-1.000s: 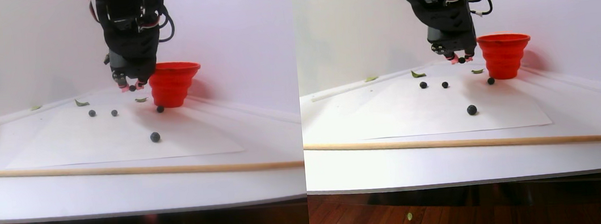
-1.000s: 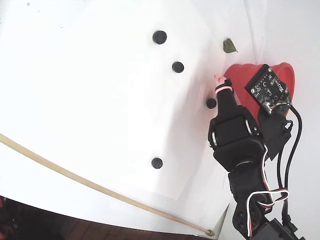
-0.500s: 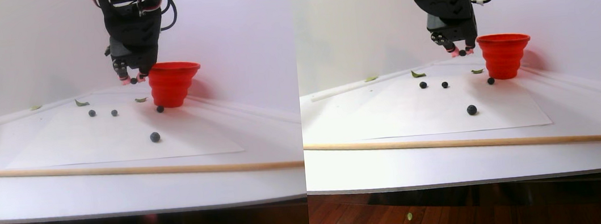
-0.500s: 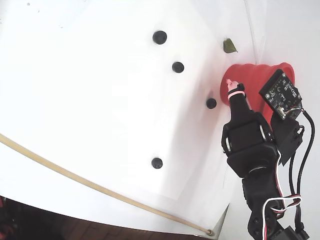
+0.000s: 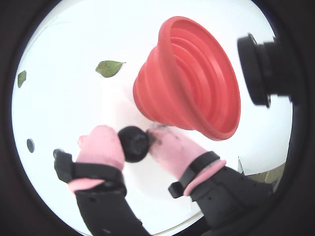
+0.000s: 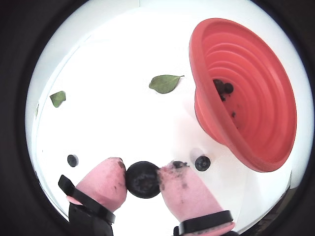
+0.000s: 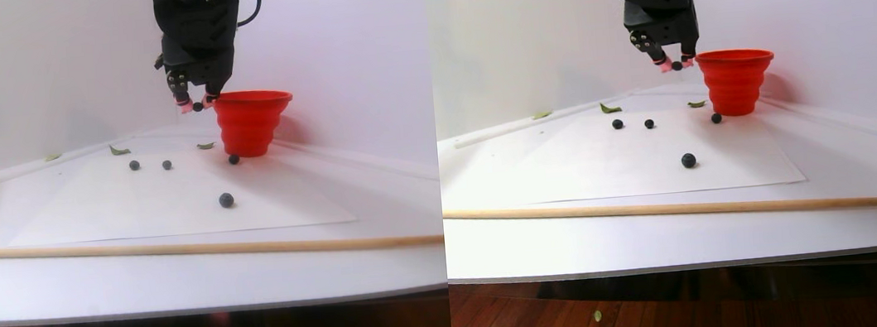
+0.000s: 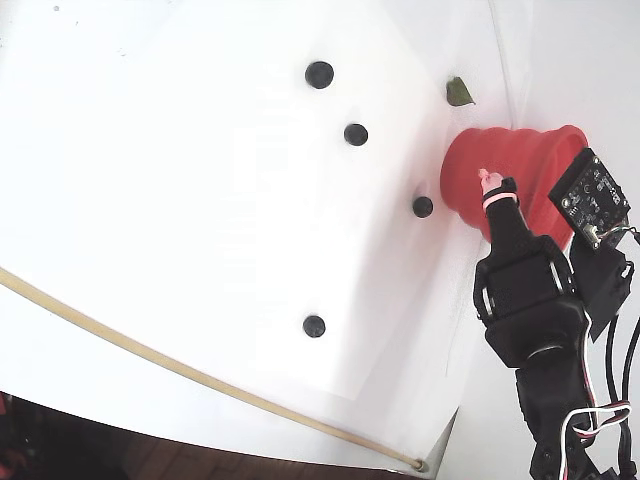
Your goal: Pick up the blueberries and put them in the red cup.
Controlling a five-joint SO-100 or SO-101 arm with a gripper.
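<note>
My gripper (image 6: 142,177) has pink-tipped fingers and is shut on one dark blueberry (image 6: 142,180); the held berry also shows in a wrist view (image 5: 134,144). In the stereo pair view the gripper (image 7: 197,106) hangs above the table, just left of the rim of the red cup (image 7: 252,122). The ribbed red cup (image 6: 246,98) holds a few blueberries (image 6: 224,88). Several blueberries lie loose on the white paper: one by the cup's base (image 7: 234,159), two further left (image 7: 134,165) (image 7: 167,165), one nearer the front (image 7: 226,199).
Green leaf scraps (image 6: 165,83) (image 6: 57,98) lie on the white sheet behind the berries. A long wooden stick (image 7: 163,250) runs across the table in front of the sheet. The table's front edge (image 7: 167,305) drops to a wooden floor.
</note>
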